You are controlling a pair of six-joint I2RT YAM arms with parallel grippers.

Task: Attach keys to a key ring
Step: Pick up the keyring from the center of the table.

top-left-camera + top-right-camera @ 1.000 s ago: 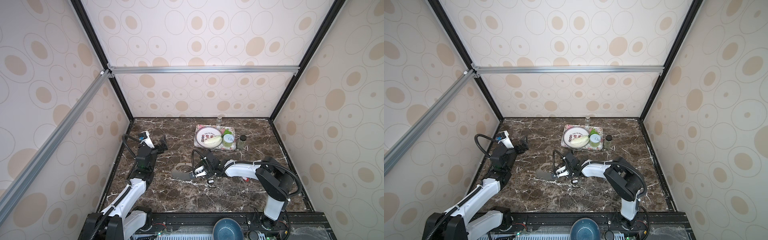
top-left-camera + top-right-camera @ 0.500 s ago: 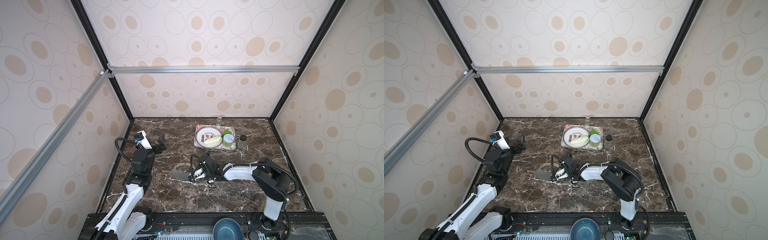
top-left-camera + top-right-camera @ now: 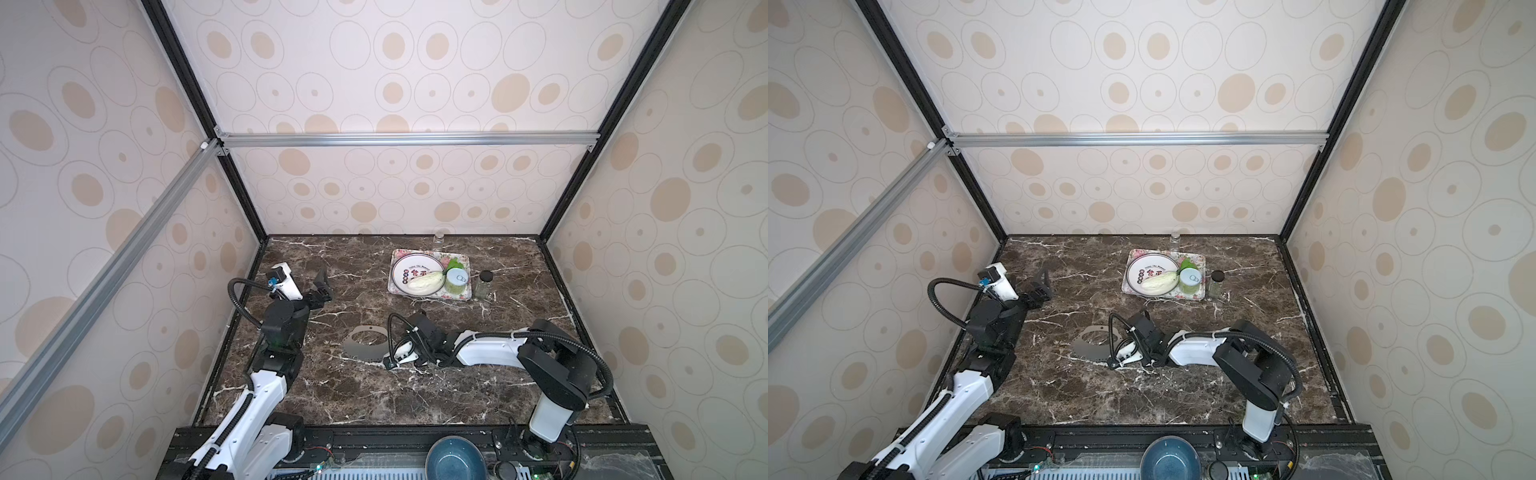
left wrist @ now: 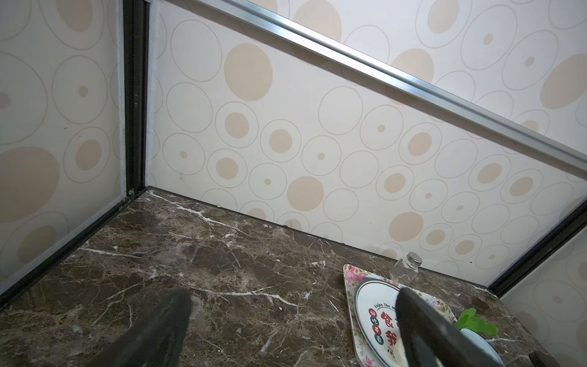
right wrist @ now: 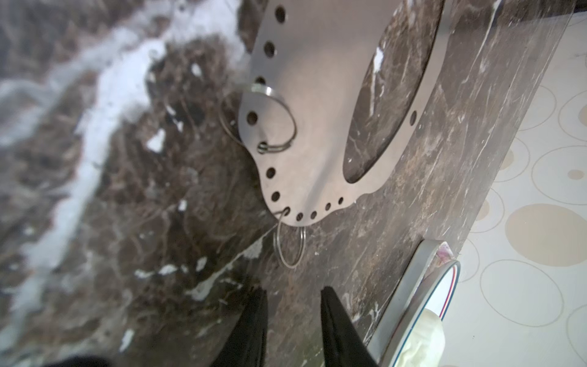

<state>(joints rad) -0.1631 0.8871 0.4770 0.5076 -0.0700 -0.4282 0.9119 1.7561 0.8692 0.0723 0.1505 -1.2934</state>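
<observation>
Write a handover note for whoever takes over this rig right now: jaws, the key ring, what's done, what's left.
Left gripper: jaws wide open, empty, off the table, far from the key ring.
Right gripper: jaws slightly apart, nothing between them, low over the table, just short of the key ring.
The key ring lies flat mid-table; two thin wire loops look threaded through its rim holes.
Red tag and black fob: not visible in any view.
Left: find both, confirm they hang on the ring.
</observation>
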